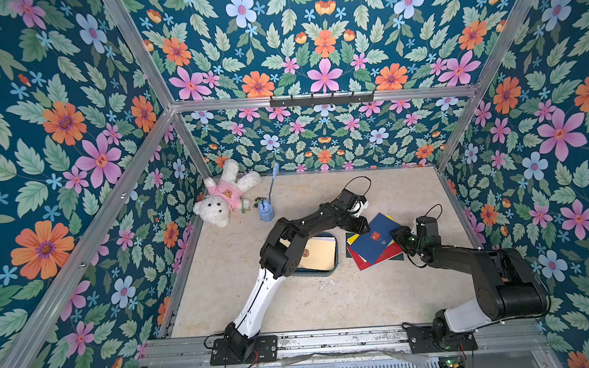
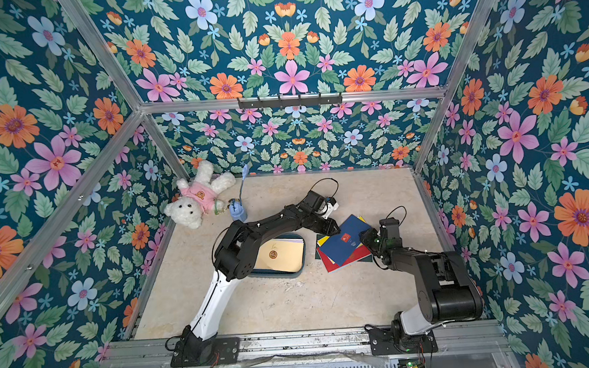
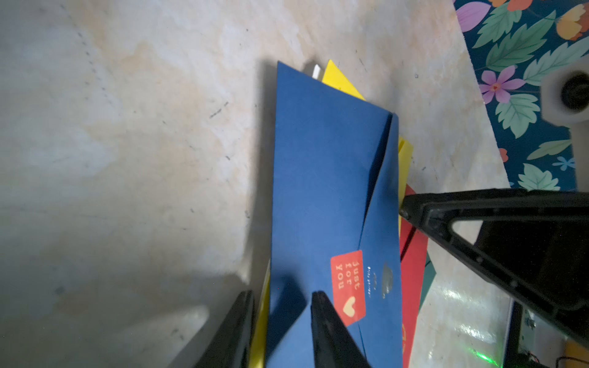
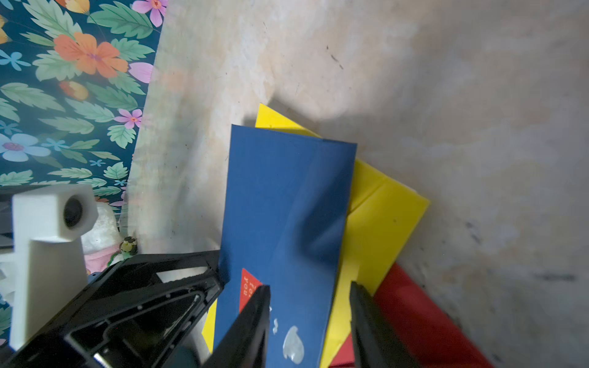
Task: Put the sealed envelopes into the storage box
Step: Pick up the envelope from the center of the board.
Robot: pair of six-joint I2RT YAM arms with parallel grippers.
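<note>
Both top views showed the storage box (image 1: pixel 325 272) (image 2: pixel 284 274), a pale envelope (image 1: pixel 319 254) inside, just beside the piled sealed envelopes (image 1: pixel 376 246), then the left wrist view caught the left gripper (image 3: pixel 282 294) spread astride an edge of the navy envelope (image 3: pixel 318 178), and the right wrist view had the right gripper (image 4: pixel 309 285) spread likewise.

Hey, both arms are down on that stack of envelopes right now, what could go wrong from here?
1. The jaws of the left gripper straddle the edge of the navy paper envelope and the yellow paper envelope under it, so closing might pinch both.
2. The right gripper straddles the same navy envelope, which looks bowed; opposing pulls could crease it.
</note>
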